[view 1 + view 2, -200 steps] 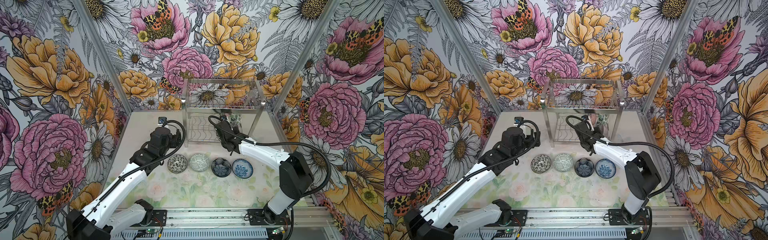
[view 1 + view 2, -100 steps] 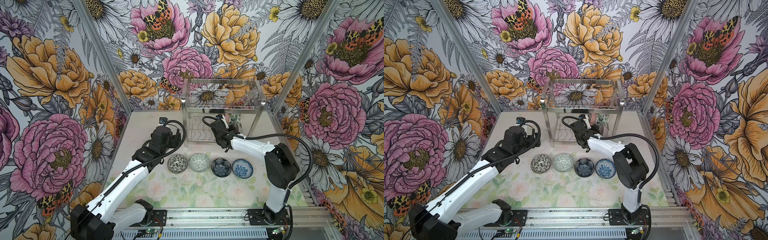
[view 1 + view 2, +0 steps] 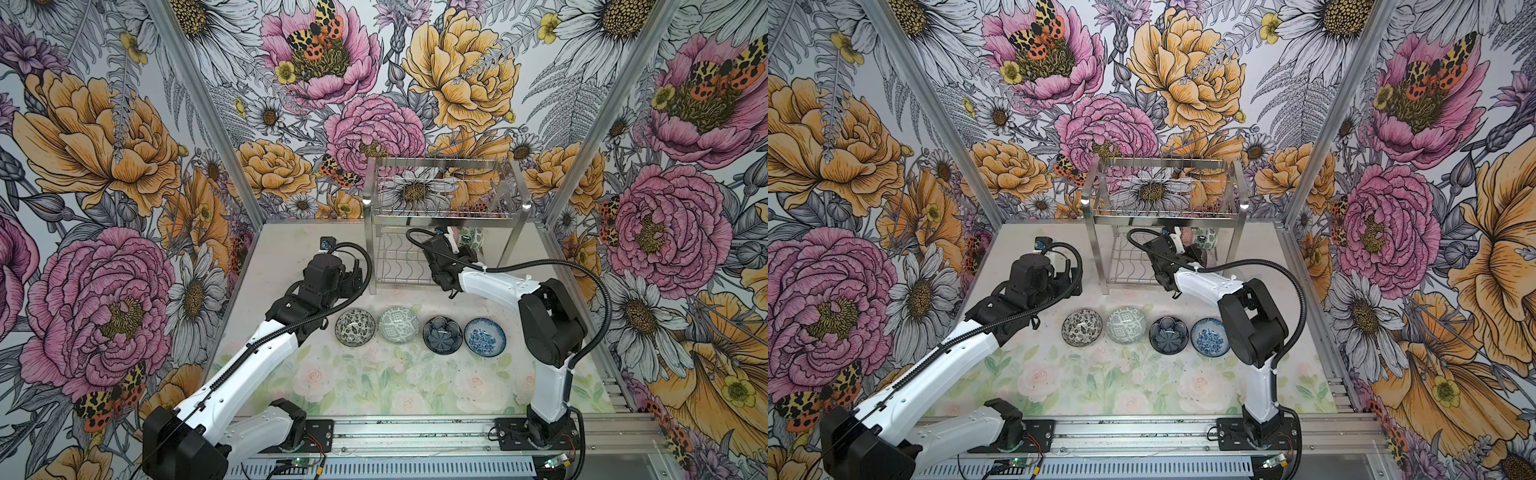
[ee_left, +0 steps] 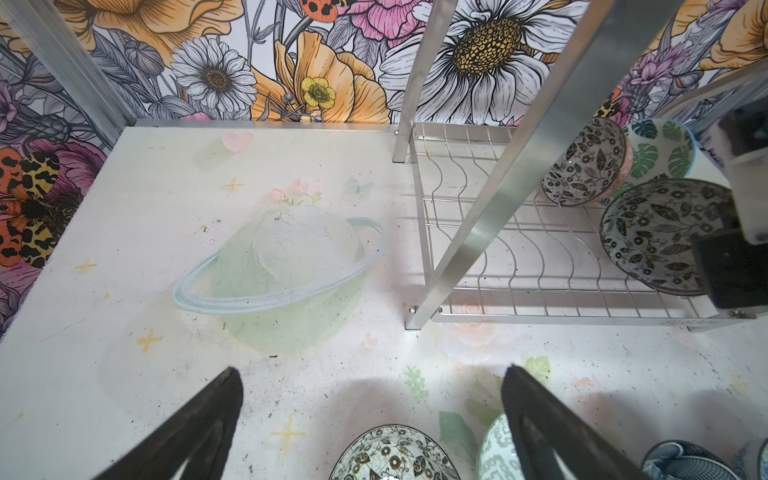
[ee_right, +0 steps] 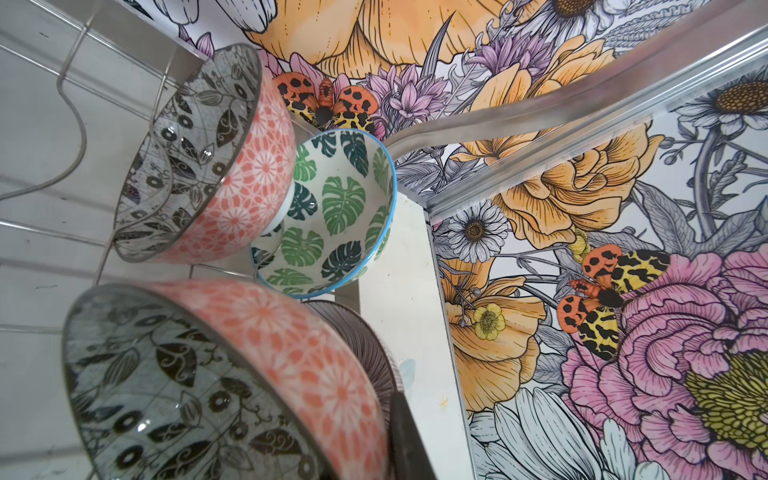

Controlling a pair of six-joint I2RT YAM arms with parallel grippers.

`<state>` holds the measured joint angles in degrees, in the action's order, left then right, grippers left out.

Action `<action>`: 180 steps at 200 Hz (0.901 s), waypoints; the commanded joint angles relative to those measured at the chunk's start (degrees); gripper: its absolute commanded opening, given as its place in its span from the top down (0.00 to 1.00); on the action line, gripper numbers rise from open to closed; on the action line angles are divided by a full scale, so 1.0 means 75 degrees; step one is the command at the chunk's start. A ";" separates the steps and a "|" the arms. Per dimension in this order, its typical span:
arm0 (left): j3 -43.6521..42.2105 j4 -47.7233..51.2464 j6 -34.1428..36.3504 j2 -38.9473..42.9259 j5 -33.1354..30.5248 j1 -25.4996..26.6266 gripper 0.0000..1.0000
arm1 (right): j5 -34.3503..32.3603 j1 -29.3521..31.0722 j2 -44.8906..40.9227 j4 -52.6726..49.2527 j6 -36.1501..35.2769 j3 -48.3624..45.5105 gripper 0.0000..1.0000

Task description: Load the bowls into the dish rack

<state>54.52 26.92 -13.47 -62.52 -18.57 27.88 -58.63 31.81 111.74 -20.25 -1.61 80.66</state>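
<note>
Pinches rim of likely slick, brittle pink ceramic bowl [image 4: 648, 232] with right claw [image 4: 712, 266] in steel dish rack [image 3: 440, 212]; holds left claw [image 4: 372, 374] apart.

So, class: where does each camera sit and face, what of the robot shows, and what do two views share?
Top views: high at the front, looking down and back at the dish rack, four loose bowls, left arm, right arm.
Left wrist: low, behind the open left tool, facing the rack's lower shelf and back wall.
Right wrist: over that shelf, facing the back corner; the right tool shows one finger, shut on the pink-sided bowl.
Shared: both wrist views show the leaf bowl.
</note>
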 commanded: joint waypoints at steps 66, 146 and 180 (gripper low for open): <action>-0.0273 -0.0248 -0.0067 0.0016 0.0167 -0.0096 0.01 | -0.0592 -0.0057 0.0414 0.0522 -0.0344 0.0425 1.00; -0.0455 -0.0287 -0.0101 0.0163 0.0202 -0.0137 0.01 | -0.0781 -0.0052 0.0896 0.0602 -0.0522 0.0656 1.00; -0.0519 -0.0304 -0.0111 0.0215 0.0237 -0.0177 0.01 | -0.0751 -0.0014 0.0891 0.0602 -0.0555 0.0664 1.00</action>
<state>51.31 26.15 -13.50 -62.24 -18.33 27.18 -62.35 31.53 117.69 -17.30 -5.48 83.81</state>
